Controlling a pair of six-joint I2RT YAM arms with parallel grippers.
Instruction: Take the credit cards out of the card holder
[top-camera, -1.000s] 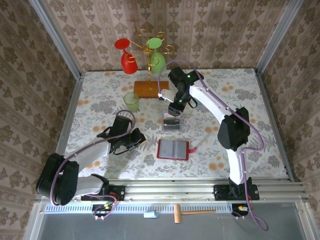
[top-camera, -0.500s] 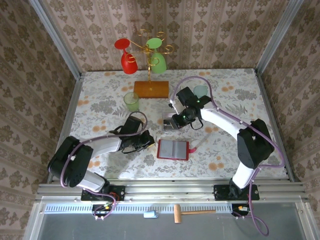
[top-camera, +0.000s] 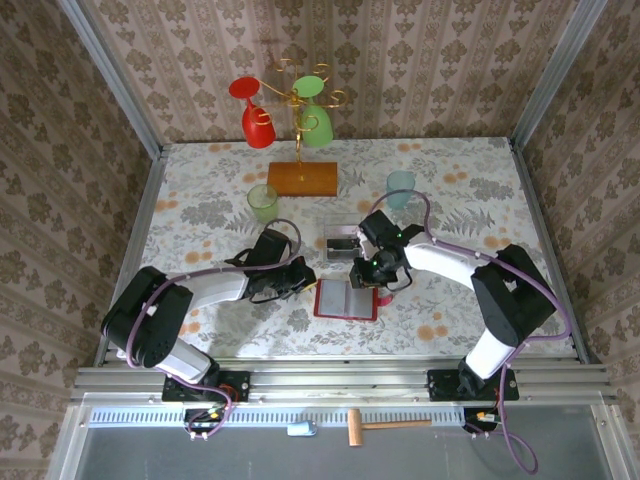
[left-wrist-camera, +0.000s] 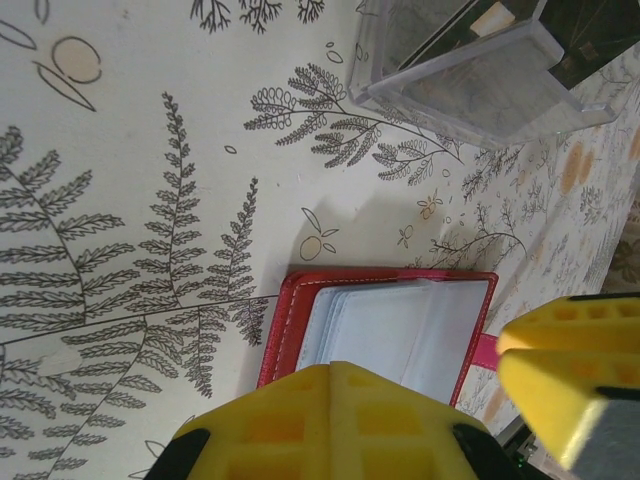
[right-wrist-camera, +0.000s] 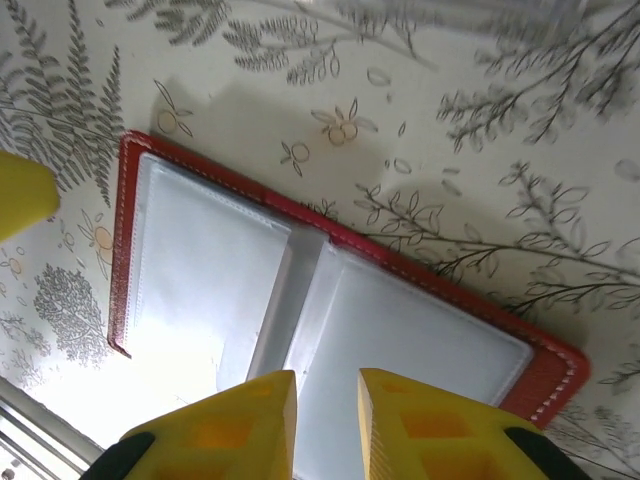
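Note:
The red card holder (top-camera: 346, 298) lies open and flat on the table, its greyish pockets (right-wrist-camera: 400, 330) facing up. None of the pockets show a card's colours. My left gripper (top-camera: 306, 281) is shut and empty, with its tip (left-wrist-camera: 333, 368) over the holder's (left-wrist-camera: 390, 315) left edge. My right gripper (top-camera: 362, 279) hovers low over the holder's right pocket. Its jaws are open by a narrow gap (right-wrist-camera: 328, 385) with nothing between them. A dark flat shape (top-camera: 342, 240) inside the clear box looks like one of the credit cards.
The clear plastic box (left-wrist-camera: 470, 85) stands just behind the holder. A wooden-based stand (top-camera: 302, 178) with red and green glasses is at the back. A green cup (top-camera: 263, 202) and a bluish cup (top-camera: 401, 187) stand either side of the box.
My right arm has come forward from above the clear box and lowered over the open holder, its jaws narrowing a little. My left gripper has slid right to the holder's left edge.

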